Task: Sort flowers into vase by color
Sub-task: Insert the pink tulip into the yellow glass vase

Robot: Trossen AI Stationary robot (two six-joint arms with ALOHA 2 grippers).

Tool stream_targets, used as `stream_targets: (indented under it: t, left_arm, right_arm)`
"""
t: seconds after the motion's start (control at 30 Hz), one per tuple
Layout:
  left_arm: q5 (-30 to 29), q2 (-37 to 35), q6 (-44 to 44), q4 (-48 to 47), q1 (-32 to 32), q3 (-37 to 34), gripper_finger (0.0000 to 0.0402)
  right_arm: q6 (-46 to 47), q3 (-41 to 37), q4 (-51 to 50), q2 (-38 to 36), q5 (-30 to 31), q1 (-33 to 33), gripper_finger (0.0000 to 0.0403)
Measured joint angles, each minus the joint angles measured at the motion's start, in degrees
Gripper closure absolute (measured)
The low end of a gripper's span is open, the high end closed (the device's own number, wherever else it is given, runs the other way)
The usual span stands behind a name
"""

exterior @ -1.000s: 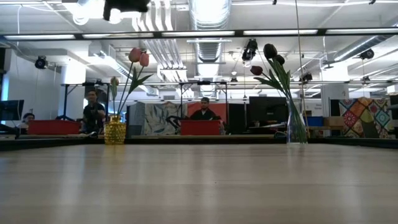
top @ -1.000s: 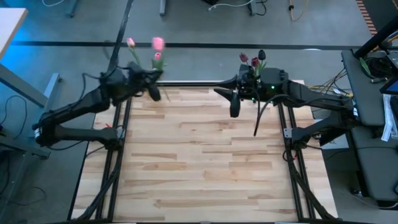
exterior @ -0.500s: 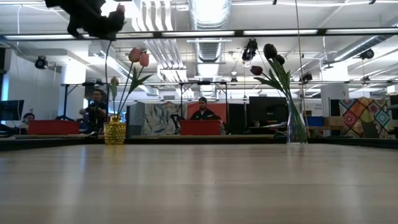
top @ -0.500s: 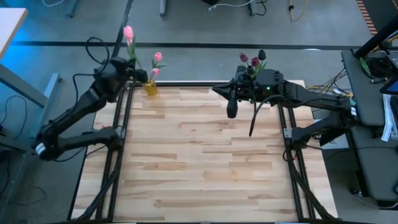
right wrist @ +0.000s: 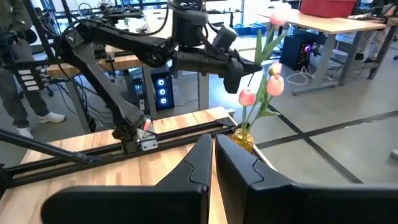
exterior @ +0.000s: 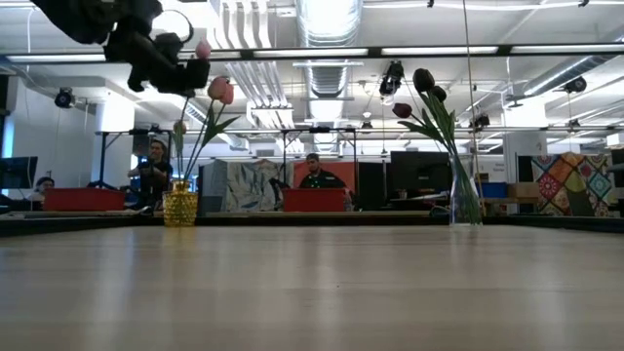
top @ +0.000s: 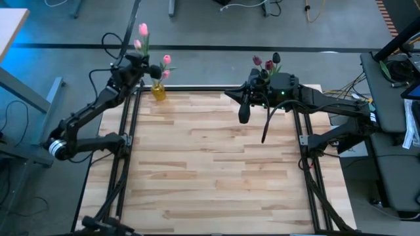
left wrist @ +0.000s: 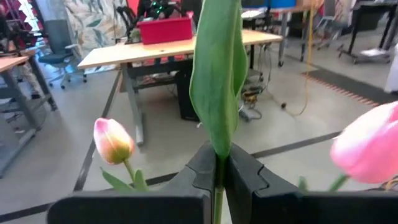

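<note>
At the upper left of the high view our left gripper [top: 140, 60] hangs just beside the yellow vase [top: 158, 92], its fingers [left wrist: 205, 171] clamped on the green stem of a pink tulip [top: 143, 29] whose head stands above the arm. A second ago this arm was higher up, over the counter's far edge near the vase; half a second ago it had swung out past the counter's far-left corner with the flower raised. Now the head sits lower and closer to the vase line. We read that as the stem being brought upright over the mouth, so the drop into the pink group seems close, though we cannot tell whether the stem's foot is already inside. Three other pink heads [top: 167, 59] lean from that vase.

Moving right, the counter's middle is bare wood. At the upper right, the maroon tulips [top: 268, 63] stand in the clear vase [exterior: 465, 200], unchanged across all three moments. Our right gripper [top: 244, 115] waits just beside them, fingers together and holding nothing, having shifted only slightly. The maroon side looks settled; the pink one in hand seems the last loose flower we can see.
</note>
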Motion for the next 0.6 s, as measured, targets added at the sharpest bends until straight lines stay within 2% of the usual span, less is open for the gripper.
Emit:
stream_targets:
  t: [0.6]
  left_arm:
    - [1.4, 8.0, 1.8, 2.0, 0.9, -0.7, 0.0401]
  right_arm:
    - [-0.6, 0.0, 0.0, 0.0, 3.0, 0.0, 0.039]
